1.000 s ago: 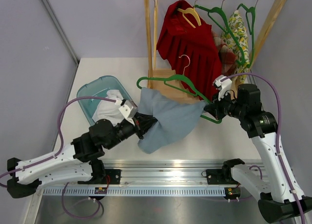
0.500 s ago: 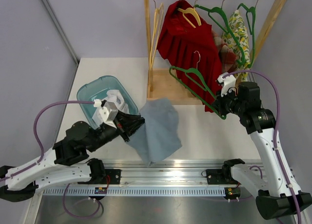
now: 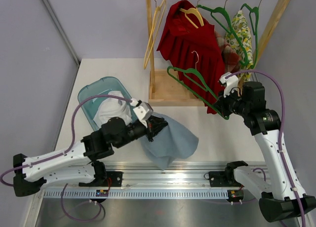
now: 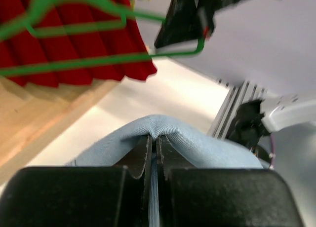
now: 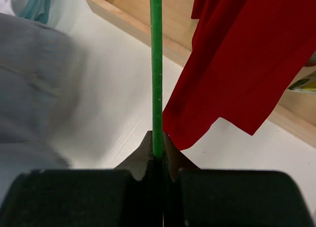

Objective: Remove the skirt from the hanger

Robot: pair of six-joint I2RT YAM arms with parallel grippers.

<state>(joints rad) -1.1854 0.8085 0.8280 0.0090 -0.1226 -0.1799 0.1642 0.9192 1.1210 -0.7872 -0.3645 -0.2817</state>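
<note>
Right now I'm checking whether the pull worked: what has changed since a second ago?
The blue skirt came off the green hanger; the left tool, still shut on it, held it above the table. The right tool swung the bare hanger back toward the rack. Both grips held; the red dress and teal basin stayed put.
</note>
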